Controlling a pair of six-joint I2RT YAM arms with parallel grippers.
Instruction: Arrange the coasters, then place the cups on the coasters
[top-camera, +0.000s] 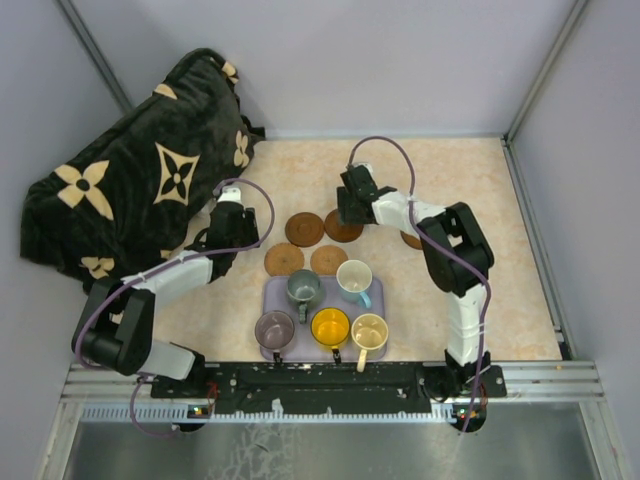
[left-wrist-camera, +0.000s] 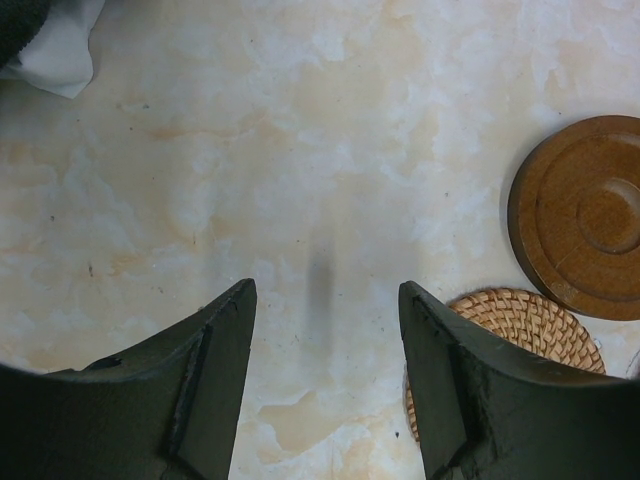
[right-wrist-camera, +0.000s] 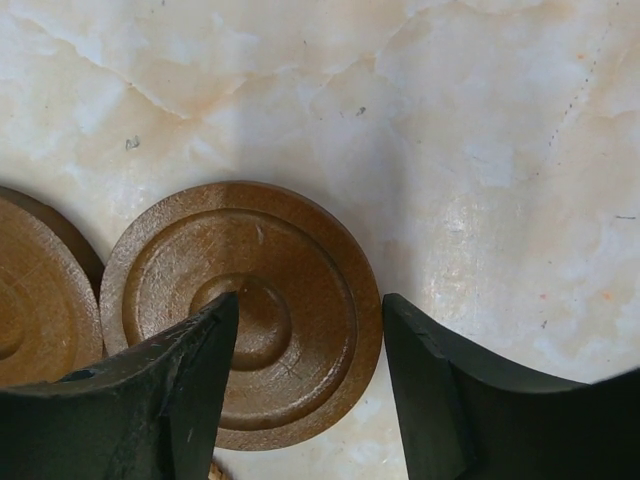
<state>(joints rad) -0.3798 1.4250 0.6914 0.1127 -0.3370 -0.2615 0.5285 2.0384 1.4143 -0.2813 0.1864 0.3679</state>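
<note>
Two dark wooden coasters (top-camera: 304, 228) (top-camera: 343, 230) and two tan woven ones (top-camera: 284, 259) (top-camera: 328, 260) lie behind the tray; a fifth (top-camera: 411, 240) peeks from under the right arm. Several cups stand on the tray: grey-green (top-camera: 303, 289), light blue (top-camera: 354, 280), purple-grey (top-camera: 274, 329), yellow-orange (top-camera: 330, 326), cream (top-camera: 369, 331). My right gripper (right-wrist-camera: 310, 300) is open low over a wooden coaster (right-wrist-camera: 240, 310), one finger above its centre, the other just outside its right rim. My left gripper (left-wrist-camera: 326, 290) is open over bare table, left of a wooden coaster (left-wrist-camera: 585, 215) and a woven one (left-wrist-camera: 530, 325).
The lavender tray (top-camera: 268, 300) sits at the near middle between the arms. A black cushion with tan flowers (top-camera: 130, 180) fills the far left corner. Grey walls close the table at the back and sides. Another wooden coaster (right-wrist-camera: 35, 290) touches the one under my right gripper.
</note>
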